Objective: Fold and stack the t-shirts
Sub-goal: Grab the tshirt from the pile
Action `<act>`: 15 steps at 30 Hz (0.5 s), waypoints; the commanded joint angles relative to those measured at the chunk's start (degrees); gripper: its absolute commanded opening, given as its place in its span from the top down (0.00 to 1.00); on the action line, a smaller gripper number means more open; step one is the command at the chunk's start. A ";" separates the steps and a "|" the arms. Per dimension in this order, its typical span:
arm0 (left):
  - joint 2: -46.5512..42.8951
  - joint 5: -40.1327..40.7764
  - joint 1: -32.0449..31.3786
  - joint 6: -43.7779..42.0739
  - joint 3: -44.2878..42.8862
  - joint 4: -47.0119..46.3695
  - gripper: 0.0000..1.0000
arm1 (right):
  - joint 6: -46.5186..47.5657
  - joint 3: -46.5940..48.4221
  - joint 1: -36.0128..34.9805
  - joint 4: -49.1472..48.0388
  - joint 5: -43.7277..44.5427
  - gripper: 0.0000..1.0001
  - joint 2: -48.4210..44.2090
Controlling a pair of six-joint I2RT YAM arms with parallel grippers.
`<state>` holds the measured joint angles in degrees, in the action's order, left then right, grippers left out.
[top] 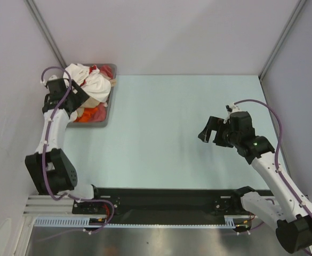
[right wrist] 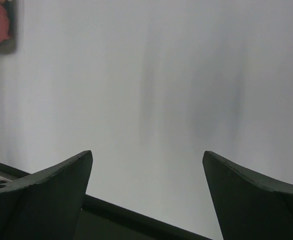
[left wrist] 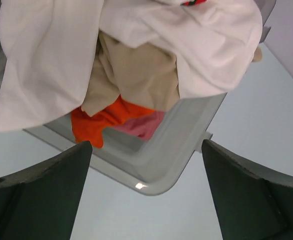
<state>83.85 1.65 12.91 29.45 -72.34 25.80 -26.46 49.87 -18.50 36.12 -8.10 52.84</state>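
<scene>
The right claw (top: 211,132) hangs above the bare table (top: 161,133), right of centre and well apart from the shirts. Its fingers (right wrist: 46,195) are spread wide with nothing between them.

Farther off, on the left, the left claw (top: 80,97) hovers at the tray (top: 92,124). Its wrist view looks down on a rounded tray corner. It too is wide open and holds nothing; its fingers (left wrist: 41,195) are not touching any cloth.

The grey tray sits at the table's far left corner, and all the shirts are heaped in it, unfolded:
- The orange shirt (top: 89,113) lies at the near end, one tip hanging toward the tray rim in the left wrist view (left wrist: 103,122).
- The pink-red shirt (left wrist: 145,125) shows just beside it, low in the tray.
- The beige shirt (top: 95,100) lies over both.
- The white shirt (top: 89,80) is on top toward the far end. It is bunched up, and its folds drape over the beige one (left wrist: 51,60).
</scene>
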 commanded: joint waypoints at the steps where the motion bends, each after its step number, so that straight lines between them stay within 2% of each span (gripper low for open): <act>1: 7.17 -4.11 0.80 -0.01 -9.38 0.65 0.05 | 1.32 1.11 0.13 -1.22 -2.97 0.00 0.86; 5: 16.76 -6.74 0.89 1.04 -21.42 1.70 0.09 | 2.29 0.49 -0.04 -3.77 -6.05 0.00 3.84; 6: 18.61 -7.01 0.89 1.13 -27.01 2.49 0.12 | 2.72 0.67 -0.04 -4.56 -7.10 0.00 4.55; 9: 25.73 -5.79 0.89 1.13 -36.96 6.53 0.14 | 3.25 1.37 -0.13 -5.09 -8.16 0.00 6.92; 15: 33.65 -2.54 0.89 -0.27 -47.70 9.88 0.14 | 5.19 3.57 -0.48 -5.80 -10.36 0.00 10.17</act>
<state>115.90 -2.68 13.63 29.91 -113.91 32.91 -23.42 49.98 -18.59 32.67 -15.64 62.13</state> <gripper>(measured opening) 0.862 0.994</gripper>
